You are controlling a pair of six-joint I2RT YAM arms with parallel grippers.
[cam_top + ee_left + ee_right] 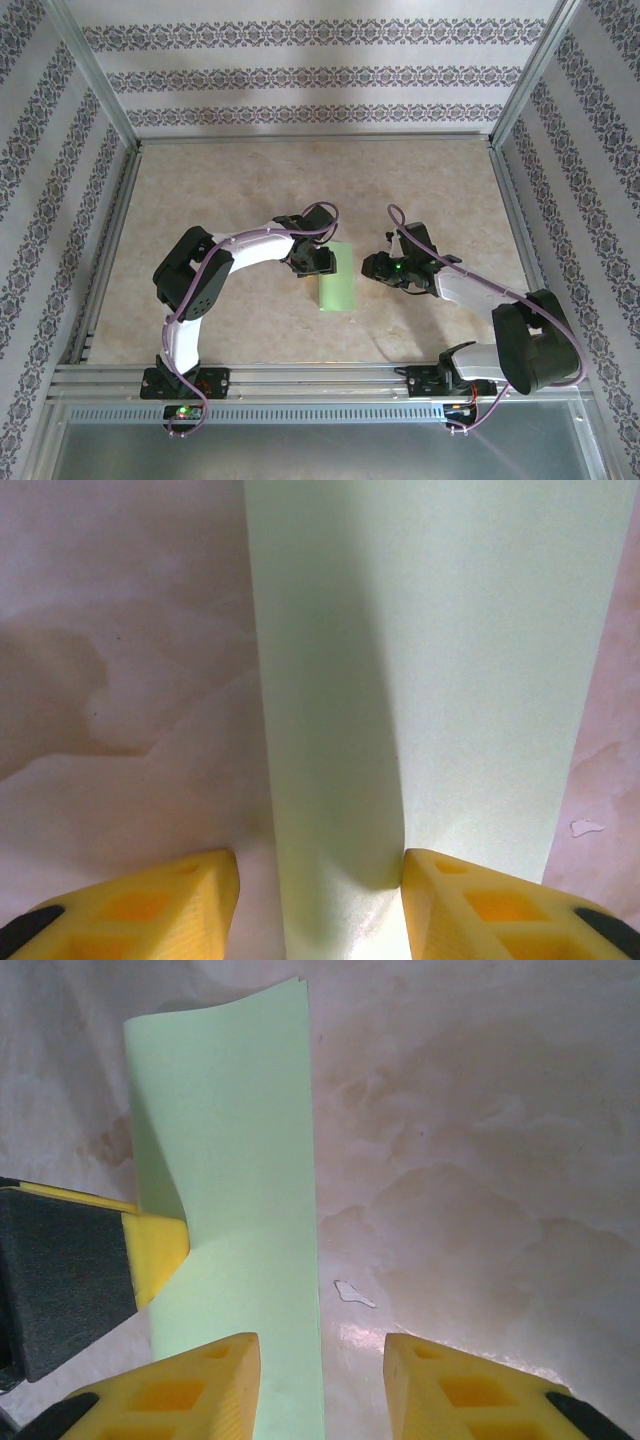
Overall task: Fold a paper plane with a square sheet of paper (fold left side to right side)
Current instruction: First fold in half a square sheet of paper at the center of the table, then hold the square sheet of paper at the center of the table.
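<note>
The paper [337,277] lies flat near the middle of the surface [250,180], doubled over into a tall strip; its folded edge is on the left and looks rounded rather than sharp; the left jaws stand about half open astride that edge, gripping nothing, with one fingertip [480,910] resting on the top layer just inside the fold; the right jaws, likewise about half open and empty, hang at the paper's right side, one fingertip [190,1390] over its loose edges; the step in hand, I'd say, is setting the crease; to do it well, pin the loose edges square at the right, press straight down on the fold and draw along it toward the paper's far end, where the top layer lifts a little; any sideways push would likely slide the layers out of line.
</note>
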